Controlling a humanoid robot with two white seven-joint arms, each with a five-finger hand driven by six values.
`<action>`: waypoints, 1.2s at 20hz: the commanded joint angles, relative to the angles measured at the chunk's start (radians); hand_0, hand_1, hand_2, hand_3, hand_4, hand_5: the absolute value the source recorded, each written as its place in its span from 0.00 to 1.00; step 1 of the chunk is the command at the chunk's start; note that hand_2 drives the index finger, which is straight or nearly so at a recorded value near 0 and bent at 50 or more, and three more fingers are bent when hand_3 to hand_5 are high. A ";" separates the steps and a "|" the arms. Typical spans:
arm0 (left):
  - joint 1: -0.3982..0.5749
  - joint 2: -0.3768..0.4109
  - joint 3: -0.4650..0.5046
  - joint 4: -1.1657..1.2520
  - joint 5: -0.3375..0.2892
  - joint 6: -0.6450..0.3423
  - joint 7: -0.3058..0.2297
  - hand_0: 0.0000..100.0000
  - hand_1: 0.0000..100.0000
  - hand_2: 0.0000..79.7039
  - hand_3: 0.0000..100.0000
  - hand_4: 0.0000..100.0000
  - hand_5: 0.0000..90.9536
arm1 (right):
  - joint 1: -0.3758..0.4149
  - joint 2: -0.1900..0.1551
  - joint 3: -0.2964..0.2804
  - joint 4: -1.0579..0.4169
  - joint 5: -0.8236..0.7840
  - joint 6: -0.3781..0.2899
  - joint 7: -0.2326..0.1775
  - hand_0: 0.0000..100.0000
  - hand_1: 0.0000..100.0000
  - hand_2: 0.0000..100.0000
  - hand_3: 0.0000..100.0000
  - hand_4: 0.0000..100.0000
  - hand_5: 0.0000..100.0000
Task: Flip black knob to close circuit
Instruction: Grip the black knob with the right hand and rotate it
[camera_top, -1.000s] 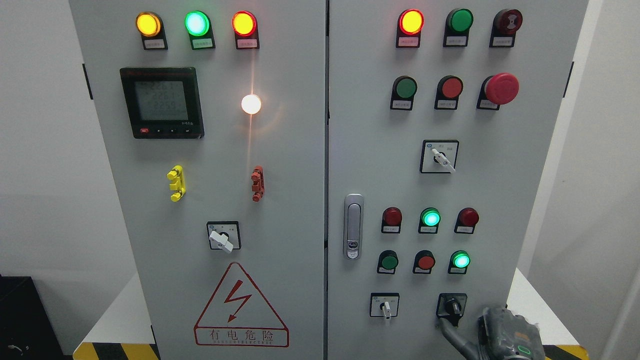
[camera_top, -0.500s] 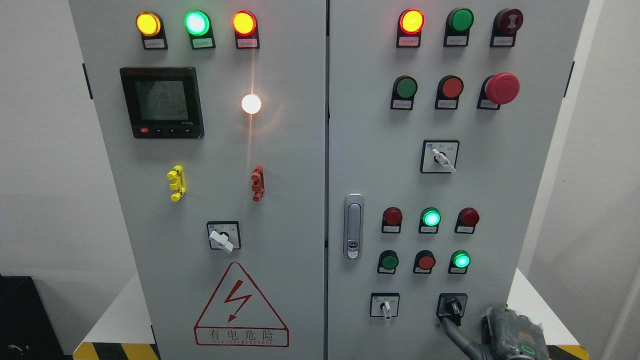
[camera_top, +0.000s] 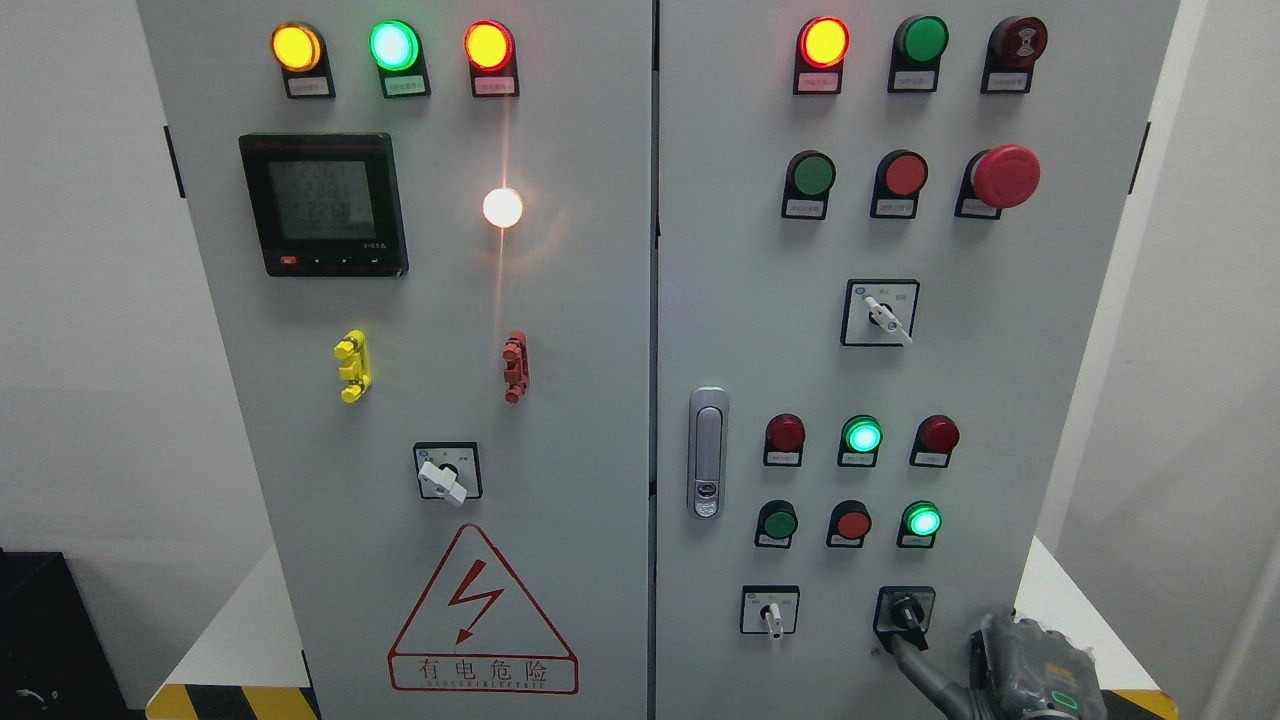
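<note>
Cabinet (camera_top: 560, 400) stands grey on white base (camera_top: 240, 630), walls pale.

Bright, even light, pic sharp. White lamp (camera_top: 502, 207) at upper middle glares w/ a streak up and down. Soft shadows.

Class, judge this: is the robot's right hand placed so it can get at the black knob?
Probably yes: a finger of the right hand reaches just beneath the black knob, with nothing between them.
</note>
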 joint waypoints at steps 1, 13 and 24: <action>0.000 0.000 0.000 0.000 0.000 0.000 0.001 0.12 0.56 0.00 0.00 0.00 0.00 | 0.001 0.001 -0.014 -0.030 0.000 0.001 -0.002 0.00 0.02 0.92 1.00 0.90 0.85; 0.000 0.000 0.000 0.000 0.000 0.000 0.001 0.12 0.56 0.00 0.00 0.00 0.00 | 0.004 0.001 -0.015 -0.027 0.000 -0.005 0.001 0.00 0.02 0.92 1.00 0.90 0.85; 0.000 0.000 0.000 0.000 0.000 0.000 0.001 0.12 0.56 0.00 0.00 0.00 0.00 | 0.004 0.001 -0.015 -0.019 0.000 -0.008 -0.001 0.00 0.02 0.92 1.00 0.90 0.85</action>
